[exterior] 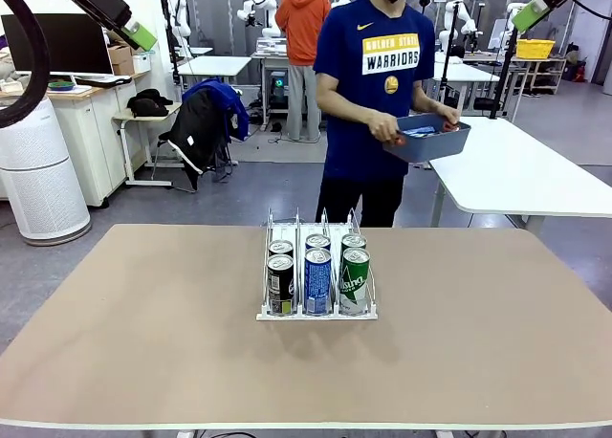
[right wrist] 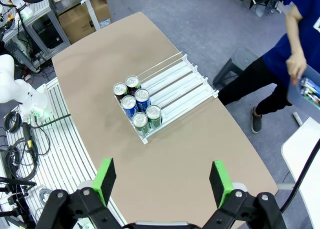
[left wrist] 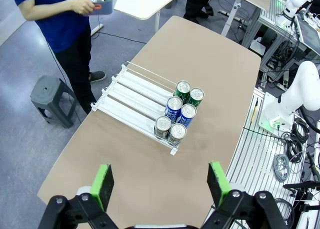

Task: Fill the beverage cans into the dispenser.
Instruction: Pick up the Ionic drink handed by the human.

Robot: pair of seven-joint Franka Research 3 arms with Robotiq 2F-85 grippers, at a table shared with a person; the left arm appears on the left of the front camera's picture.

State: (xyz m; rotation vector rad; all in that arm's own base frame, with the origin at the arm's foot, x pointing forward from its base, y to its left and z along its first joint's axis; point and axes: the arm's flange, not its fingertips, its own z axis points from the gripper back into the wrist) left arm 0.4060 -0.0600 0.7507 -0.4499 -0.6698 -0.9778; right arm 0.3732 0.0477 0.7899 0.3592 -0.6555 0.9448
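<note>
A low clear-and-white three-lane wire dispenser (exterior: 316, 316) sits near the middle of the tan table (exterior: 124, 342). Its long axis runs straight across the table from the robot's side toward the person, and its front lip faces the robot. Six slim metal beverage cans stand upright in it with their silver tops up, packed two deep against that lip: a black-and-green pair (exterior: 280, 285) in the left lane, a blue-and-white pair (exterior: 317, 281) in the middle lane and a green pair with white script (exterior: 355, 281) in the right lane. In each lane the front and back can touch. The far stretch of all three lanes (left wrist: 135, 96) lies bare. At the far side a person in a dark blue shirt holds a blue-grey rectangular plastic bin (exterior: 427, 140) in both hands, well apart from the dispenser. The left arm's jaws hang high above the table, spread wide with nothing between the green pads (left wrist: 102, 184). The right arm's jaws hang likewise, wide apart and empty, with their green pads (right wrist: 218, 181) clear of everything.
</note>
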